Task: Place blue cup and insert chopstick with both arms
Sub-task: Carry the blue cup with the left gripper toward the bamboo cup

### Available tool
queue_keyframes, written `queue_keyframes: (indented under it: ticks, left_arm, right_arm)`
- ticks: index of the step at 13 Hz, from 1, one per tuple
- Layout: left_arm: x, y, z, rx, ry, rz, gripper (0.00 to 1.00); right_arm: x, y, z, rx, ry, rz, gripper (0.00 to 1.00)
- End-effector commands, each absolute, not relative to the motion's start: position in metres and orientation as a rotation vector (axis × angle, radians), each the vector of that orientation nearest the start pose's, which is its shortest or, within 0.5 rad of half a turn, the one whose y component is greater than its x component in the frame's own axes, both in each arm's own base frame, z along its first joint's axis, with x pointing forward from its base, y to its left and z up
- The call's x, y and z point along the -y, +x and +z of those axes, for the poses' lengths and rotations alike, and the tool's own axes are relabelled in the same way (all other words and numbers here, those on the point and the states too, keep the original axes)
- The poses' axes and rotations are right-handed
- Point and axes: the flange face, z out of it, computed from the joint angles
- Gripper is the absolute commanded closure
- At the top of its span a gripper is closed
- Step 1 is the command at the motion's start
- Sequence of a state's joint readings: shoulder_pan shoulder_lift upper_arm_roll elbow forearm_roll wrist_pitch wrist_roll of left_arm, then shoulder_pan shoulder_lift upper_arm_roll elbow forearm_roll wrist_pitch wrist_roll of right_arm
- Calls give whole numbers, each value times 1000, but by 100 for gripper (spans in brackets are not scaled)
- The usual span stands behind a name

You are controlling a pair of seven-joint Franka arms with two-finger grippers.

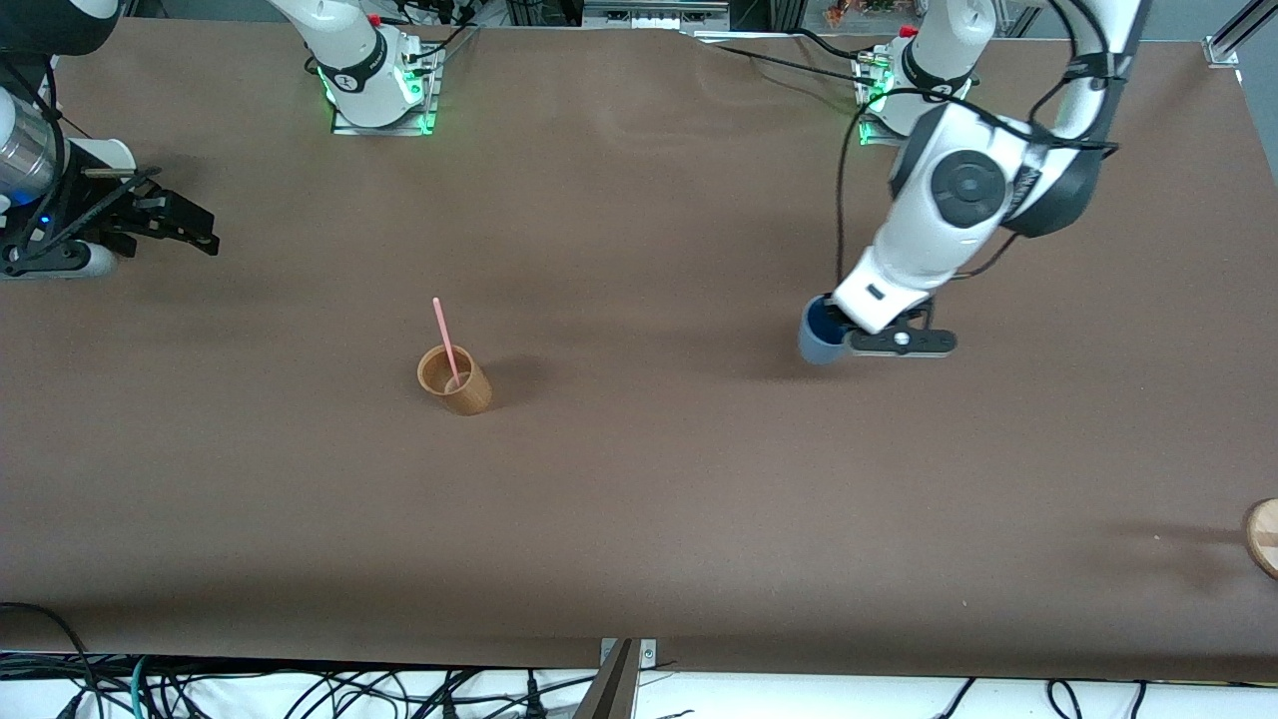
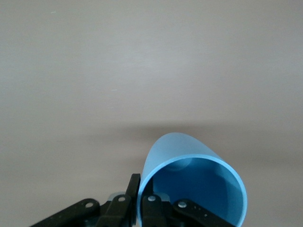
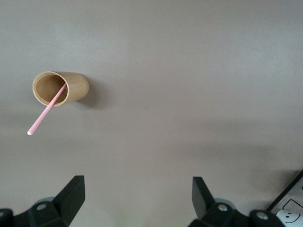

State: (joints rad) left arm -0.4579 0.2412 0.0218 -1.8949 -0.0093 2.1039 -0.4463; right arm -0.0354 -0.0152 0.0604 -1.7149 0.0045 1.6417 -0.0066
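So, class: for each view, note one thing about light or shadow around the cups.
Front view: the tan wooden-looking cup throws a soft shadow toward the left arm's end, and green lights glow at both bases. Left wrist view: a blurred dark band lies on the table above the matte blue tumbler. Right wrist view: a soft shadow sits beside the tan cup; even light, no glare.

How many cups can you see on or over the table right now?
2. The blue cup is clamped by its rim in the left gripper, toward the left arm's end. The brown cup stands mid-table holding the chopstick. Others may lie outside the views.
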Motion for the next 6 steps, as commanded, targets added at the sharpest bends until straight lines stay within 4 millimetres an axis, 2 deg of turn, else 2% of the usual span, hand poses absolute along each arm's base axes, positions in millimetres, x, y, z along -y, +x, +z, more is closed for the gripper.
queue_keyframes:
  ticks: [1,3,5,6]
  left_arm:
    - [341,568,361,56,-3139,82,100]
    - [404,564,348,56,-3161,70,100]
    - [450,556,324,55,-3157,70,100]
    - [466,550,309,60,-3149,83,100]
  right_arm:
    - [-13,552,576,59,-3117,93,0]
    - [-13,552,576,61,-3117,93,0]
    - [-13,552,576,62,-3119,93,0]
    - [-13,552,576,64,-3117,91,0]
